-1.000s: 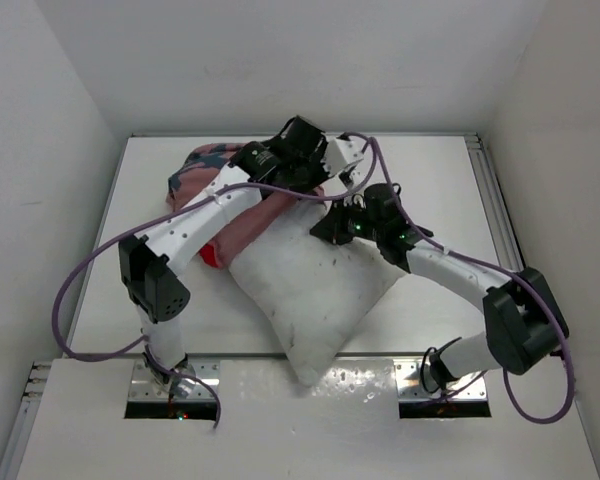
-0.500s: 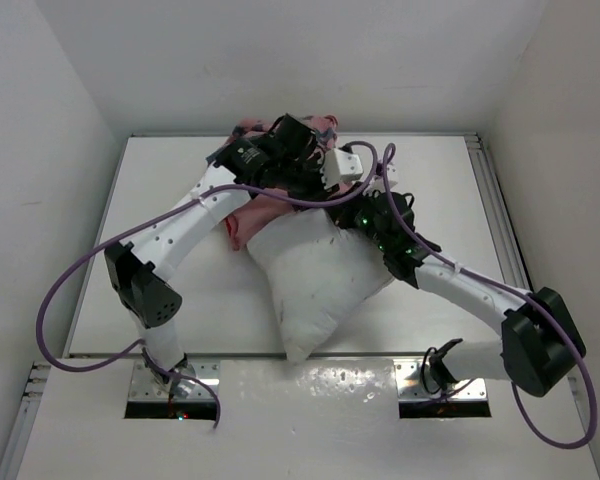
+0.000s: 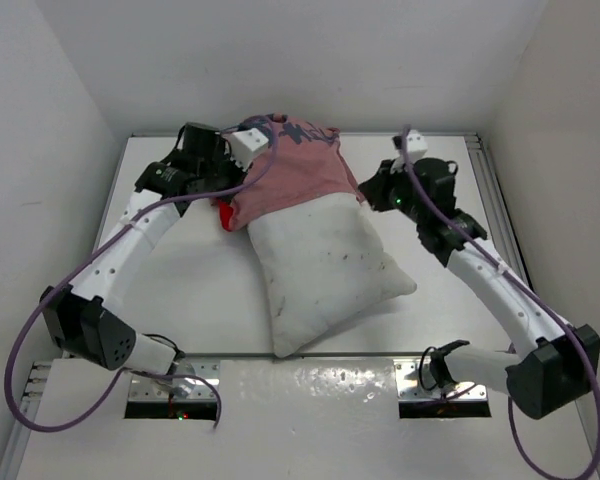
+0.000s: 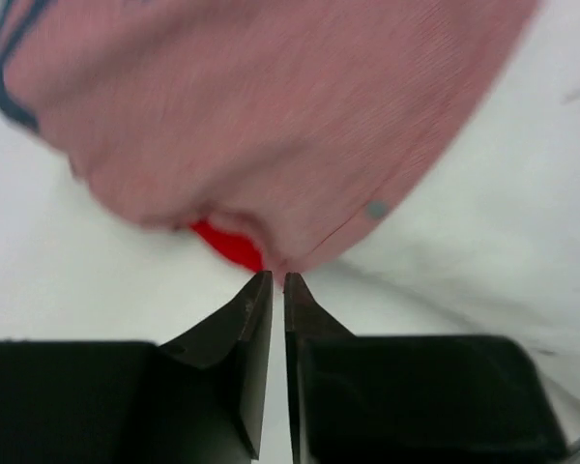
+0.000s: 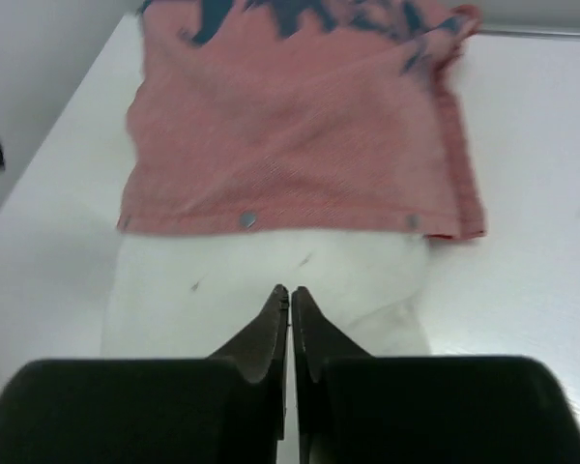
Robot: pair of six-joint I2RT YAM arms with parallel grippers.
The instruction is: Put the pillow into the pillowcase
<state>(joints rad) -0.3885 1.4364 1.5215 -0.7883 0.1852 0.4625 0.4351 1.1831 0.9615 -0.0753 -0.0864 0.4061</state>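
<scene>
Left gripper [image 4: 277,277] showing narrow gap, tips at pillowcase's left side, contact and grip unclear. Right gripper [image 5: 289,290] hovering at far-right corner, jaws nearly together, empty.

Left arm [image 3: 130,235] and right arm [image 3: 500,290] reach forward, spread apart, left fingers [image 4: 253,309] and right fingers [image 5: 267,333] each pair nearly closed.

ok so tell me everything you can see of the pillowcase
The pillowcase is thin fabric showing pale pink with dark blue marks, a bright red bit peeking at its left corner. It lies at the table's far side, pulled over the pillow's far end, hem straight with small round snaps. The left gripper tips are at its left side, whether touching or gripping it unclear.
</scene>
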